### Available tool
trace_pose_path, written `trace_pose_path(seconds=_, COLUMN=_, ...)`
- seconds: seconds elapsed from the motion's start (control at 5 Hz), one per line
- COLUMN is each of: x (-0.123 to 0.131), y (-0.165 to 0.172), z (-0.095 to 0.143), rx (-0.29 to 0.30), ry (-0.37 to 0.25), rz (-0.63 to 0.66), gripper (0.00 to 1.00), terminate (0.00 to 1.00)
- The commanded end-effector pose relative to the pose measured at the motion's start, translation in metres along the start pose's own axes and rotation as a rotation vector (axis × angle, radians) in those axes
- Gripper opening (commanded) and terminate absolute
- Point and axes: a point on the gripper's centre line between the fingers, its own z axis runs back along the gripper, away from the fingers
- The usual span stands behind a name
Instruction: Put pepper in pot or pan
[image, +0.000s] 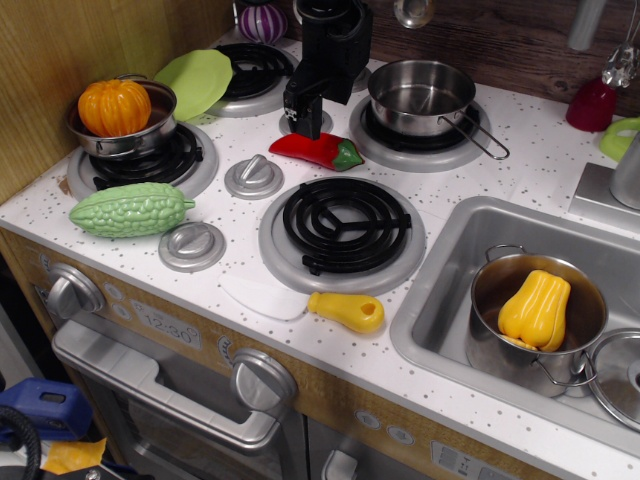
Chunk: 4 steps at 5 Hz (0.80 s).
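The red chili pepper lies on the white counter between the burners, its green stem end pointing right. The shiny steel saucepan stands empty on the back right burner, its wire loop handle pointing front right. My black gripper hangs just behind and above the pepper's left end, to the left of the saucepan. Its fingers look like one dark block from this angle, so I cannot tell whether they are open. Nothing shows between them.
A steel pot with an orange pumpkin sits on the left burner, a green plate behind it. A green bitter gourd, two knobs and a yellow-handled spatula lie in front. The sink holds a pot with a yellow toy.
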Motion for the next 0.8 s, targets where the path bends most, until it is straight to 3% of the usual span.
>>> trace_pose_path(seconds=0.0, x=0.000, y=0.000, z=0.000, rx=0.000, ry=0.000, rz=0.000, gripper=1.00, terminate=0.00)
trace_pose_path(seconds=0.6, x=-0.010, y=0.002, z=-0.025, rx=0.011, ry=-0.023, rz=-0.017, gripper=1.00, terminate=0.00)
